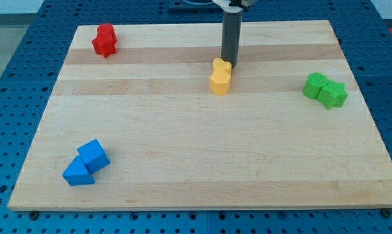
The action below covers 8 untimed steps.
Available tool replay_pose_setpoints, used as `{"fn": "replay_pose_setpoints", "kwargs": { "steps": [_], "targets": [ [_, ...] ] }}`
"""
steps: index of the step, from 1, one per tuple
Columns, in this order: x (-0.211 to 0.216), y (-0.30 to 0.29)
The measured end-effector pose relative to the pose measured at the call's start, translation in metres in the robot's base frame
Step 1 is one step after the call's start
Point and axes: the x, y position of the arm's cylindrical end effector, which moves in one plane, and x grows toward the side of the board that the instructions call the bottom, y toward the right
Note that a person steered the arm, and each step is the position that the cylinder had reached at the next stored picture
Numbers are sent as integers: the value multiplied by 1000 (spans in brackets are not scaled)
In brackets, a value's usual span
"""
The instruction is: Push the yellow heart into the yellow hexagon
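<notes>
Two yellow blocks stand together just above the board's middle. The yellow heart (222, 67) is the upper one and the yellow hexagon (219, 82) is just below it; they touch. My tip (229, 64) sits at the heart's upper right edge, touching or nearly touching it. The dark rod rises straight up from there to the view's top.
The wooden board (202, 156) lies on a blue perforated table. Two red blocks (104, 39) sit at the top left. Two green blocks (325, 90) sit at the right. A blue cube (93, 156) and a blue triangle (77, 173) sit at the bottom left.
</notes>
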Motion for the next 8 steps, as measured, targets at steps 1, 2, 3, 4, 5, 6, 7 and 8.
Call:
{"fn": "replay_pose_setpoints", "kwargs": {
  "steps": [1, 2, 3, 4, 5, 6, 7, 8],
  "targets": [
    [1, -3],
    [0, -3],
    [0, -3],
    [0, -3],
    [2, -3],
    [12, -4],
    [20, -11],
    [27, -18]
  ]
}}
